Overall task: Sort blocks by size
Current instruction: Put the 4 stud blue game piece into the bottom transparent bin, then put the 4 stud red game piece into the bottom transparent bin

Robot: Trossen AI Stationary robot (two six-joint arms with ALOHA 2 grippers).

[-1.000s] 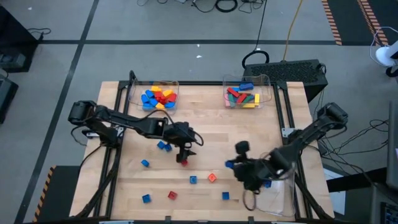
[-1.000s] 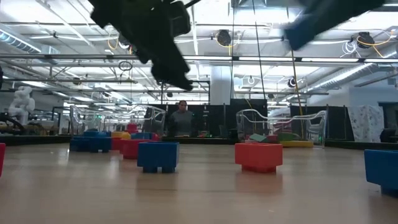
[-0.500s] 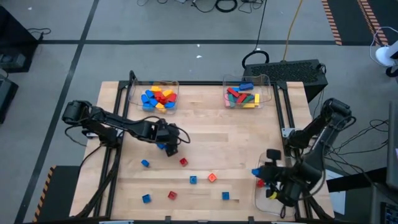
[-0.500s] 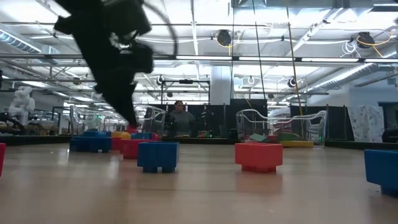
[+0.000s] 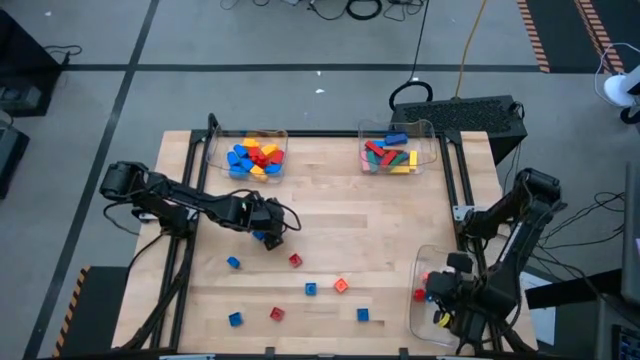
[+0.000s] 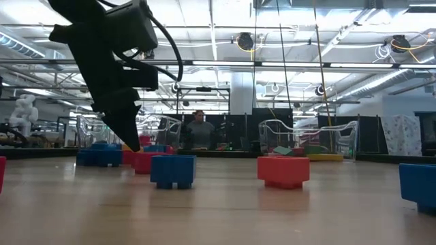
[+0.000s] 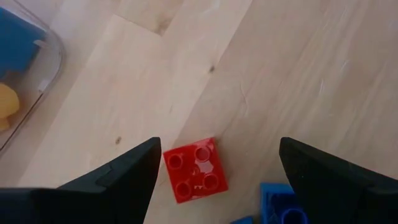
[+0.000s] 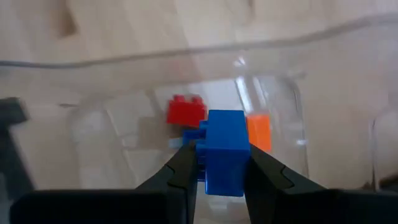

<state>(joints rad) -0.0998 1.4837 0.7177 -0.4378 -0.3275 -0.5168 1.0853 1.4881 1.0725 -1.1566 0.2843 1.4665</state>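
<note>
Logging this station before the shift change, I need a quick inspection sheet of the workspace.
Surface: wooden table.
Job's things: loose blocks near the front; filled back trays.
Clutter: nothing seen.
Grippers: left gripper open over a red block; right gripper shut on a blue block above the clear tray.
Cables: floor cables behind the table.
Surroundings: a person far behind.

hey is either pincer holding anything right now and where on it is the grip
The right pincer holds a small blue block, pinched by its two opposite sides, above the clear tray. The left pincer is open, holding nothing.
</note>
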